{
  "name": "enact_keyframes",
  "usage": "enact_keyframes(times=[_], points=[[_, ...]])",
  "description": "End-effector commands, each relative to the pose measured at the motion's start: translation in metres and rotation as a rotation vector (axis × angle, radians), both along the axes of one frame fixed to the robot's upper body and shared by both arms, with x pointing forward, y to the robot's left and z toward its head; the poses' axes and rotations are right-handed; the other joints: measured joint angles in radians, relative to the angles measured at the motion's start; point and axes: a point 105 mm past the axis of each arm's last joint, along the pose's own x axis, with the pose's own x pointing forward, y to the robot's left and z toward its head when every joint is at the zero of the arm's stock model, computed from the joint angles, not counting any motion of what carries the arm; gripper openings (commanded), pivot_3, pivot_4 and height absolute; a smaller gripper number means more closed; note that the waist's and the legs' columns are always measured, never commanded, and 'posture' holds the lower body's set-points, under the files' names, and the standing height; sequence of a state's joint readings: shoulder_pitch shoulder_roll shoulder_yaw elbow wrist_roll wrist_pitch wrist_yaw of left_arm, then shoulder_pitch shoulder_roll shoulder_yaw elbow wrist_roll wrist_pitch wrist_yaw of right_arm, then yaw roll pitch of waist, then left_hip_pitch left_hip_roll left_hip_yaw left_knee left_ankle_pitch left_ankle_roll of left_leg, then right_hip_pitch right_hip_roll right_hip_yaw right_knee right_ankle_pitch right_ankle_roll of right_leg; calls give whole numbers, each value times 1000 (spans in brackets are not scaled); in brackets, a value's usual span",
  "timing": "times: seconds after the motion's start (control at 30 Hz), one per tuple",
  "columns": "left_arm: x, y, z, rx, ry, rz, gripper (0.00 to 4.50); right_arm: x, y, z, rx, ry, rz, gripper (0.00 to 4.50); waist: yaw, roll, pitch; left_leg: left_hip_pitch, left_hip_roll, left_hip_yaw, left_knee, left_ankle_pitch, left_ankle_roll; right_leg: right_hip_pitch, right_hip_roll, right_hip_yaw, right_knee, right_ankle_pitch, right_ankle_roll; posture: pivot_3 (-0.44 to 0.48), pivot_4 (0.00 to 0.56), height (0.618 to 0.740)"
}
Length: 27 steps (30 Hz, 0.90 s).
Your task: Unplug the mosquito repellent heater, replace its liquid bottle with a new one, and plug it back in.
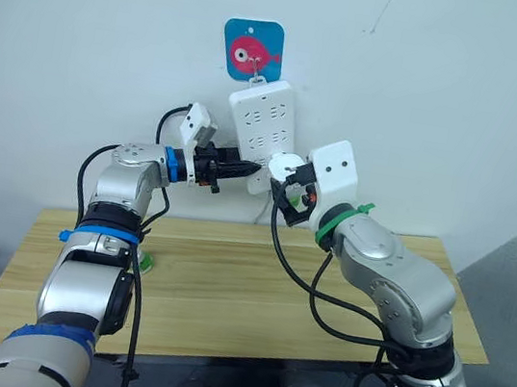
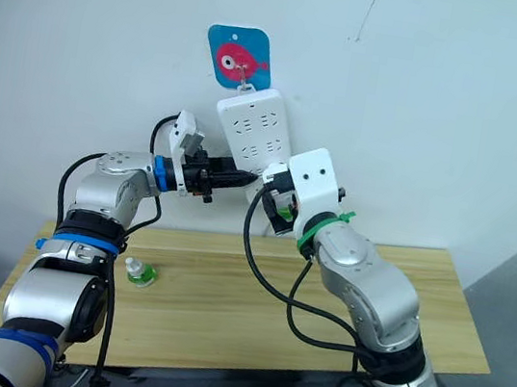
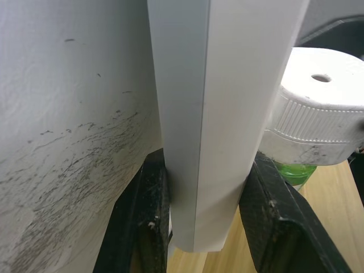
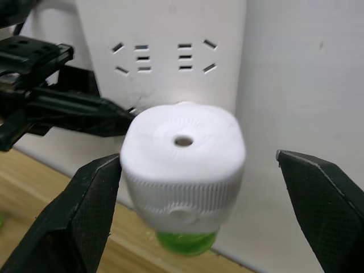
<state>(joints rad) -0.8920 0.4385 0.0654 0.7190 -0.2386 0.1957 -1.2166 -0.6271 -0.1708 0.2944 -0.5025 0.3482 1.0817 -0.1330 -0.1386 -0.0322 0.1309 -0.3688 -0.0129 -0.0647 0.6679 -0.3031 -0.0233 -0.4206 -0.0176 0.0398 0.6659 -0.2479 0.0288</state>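
The white mosquito repellent heater (image 4: 183, 153) sits plugged into the lower part of the white power strip (image 1: 264, 121) on the wall. A green liquid bottle (image 4: 185, 242) hangs under it. My right gripper (image 4: 198, 159) is open, with one finger on each side of the heater and a gap to the right finger only. My left gripper (image 1: 248, 168) is shut on the strip's lower edge, its fingers (image 3: 142, 216) pressed against both faces. The heater (image 3: 318, 108) is just beside that grip. A small bottle (image 2: 138, 273) with green liquid stands on the wooden table, below my left arm.
The power strip hangs from a blue hook plate with a red fish (image 1: 253, 50). The wooden table (image 1: 224, 295) stands against the white wall. Black cables loop down from both wrists over the tabletop.
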Motion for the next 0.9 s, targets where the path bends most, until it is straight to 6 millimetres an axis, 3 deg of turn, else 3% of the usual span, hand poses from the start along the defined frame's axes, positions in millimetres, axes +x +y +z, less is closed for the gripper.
enact_keyframes(times=[0.03,0.17,0.33,0.6,0.77,0.9], points=[[-3,-9,9,0,-35,-35,1289,4,3,13,20,-55,-2,4500,0,0,0,0,0,0,0,0,0,0,0,0,0,0,0,-218,120,740],[-3,-9,9,-1,-34,-33,1289,6,5,11,25,-48,18,4326,-1,0,0,0,-1,0,0,0,0,0,-1,0,0,0,0,-217,120,740],[-4,-8,10,-4,-35,-28,1289,7,8,9,31,-41,34,2903,-2,0,0,0,-1,-1,0,0,0,0,-1,0,0,1,1,-212,122,740],[3,-4,2,46,-54,31,1289,-8,9,12,4,-35,87,2907,-3,0,0,0,-1,-1,1,0,0,0,-1,-1,0,1,1,-227,127,740],[11,2,0,84,-83,87,1289,-28,1,12,-33,-9,131,2907,-4,1,0,-3,-3,-4,1,0,0,-1,-3,-2,-1,1,1,-236,131,740],[15,4,0,78,-83,117,1289,-31,-6,13,-40,-3,112,2907,-6,3,1,-3,-4,-4,6,0,0,1,-4,-2,1,2,3,-247,130,740]])
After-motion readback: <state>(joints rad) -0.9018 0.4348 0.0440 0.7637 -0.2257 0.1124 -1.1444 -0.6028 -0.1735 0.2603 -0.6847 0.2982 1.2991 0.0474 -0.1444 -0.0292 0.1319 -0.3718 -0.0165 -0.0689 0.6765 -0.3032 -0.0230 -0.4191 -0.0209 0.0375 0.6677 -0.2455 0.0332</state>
